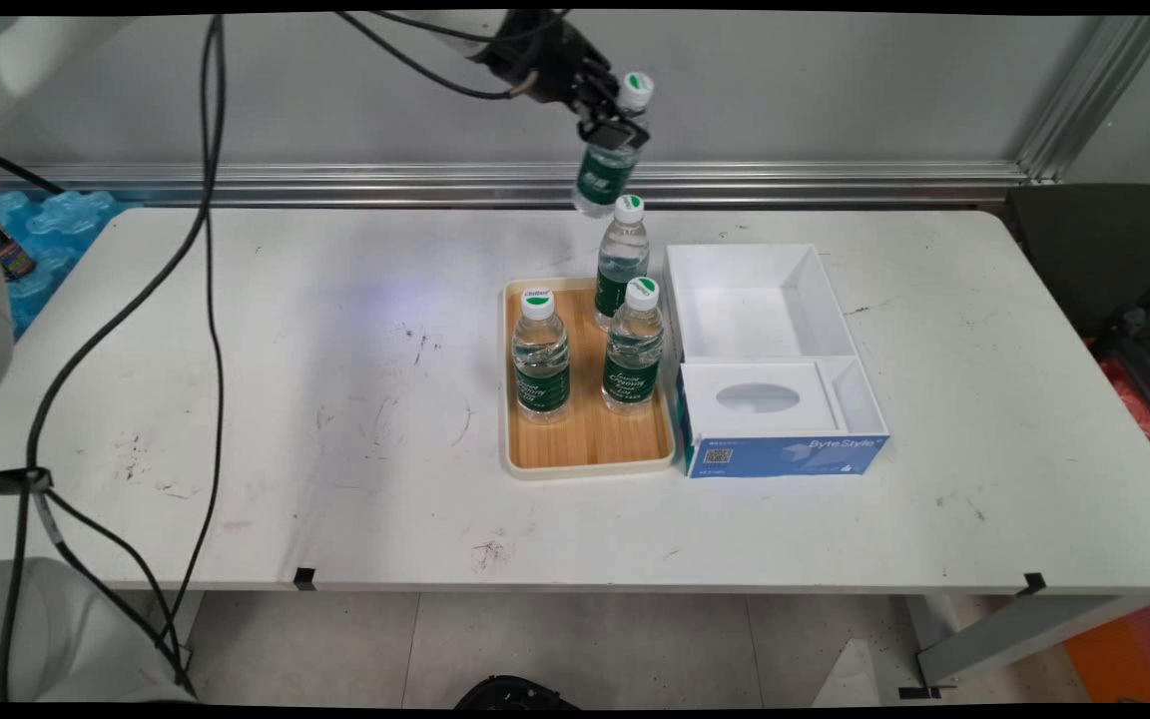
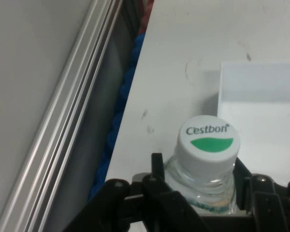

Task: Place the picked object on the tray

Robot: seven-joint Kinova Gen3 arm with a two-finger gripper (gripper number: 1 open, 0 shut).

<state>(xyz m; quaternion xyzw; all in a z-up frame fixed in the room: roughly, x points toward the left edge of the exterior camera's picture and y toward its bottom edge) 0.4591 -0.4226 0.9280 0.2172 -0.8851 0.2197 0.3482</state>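
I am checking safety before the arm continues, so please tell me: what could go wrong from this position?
1. The gripper holds the raised bottle just below its cap, tilted and high over the table; if it slips, it may fall.
2. It hangs almost above the rear bottle on the tray, so a fall could topple the three standing there.

One camera sits high at the near side, looking down across the tabletop [image 1: 335, 399] toward the wall. The other looks along the end effector [image 2: 198, 188], very close. Both see the held bottle [image 1: 607, 160].
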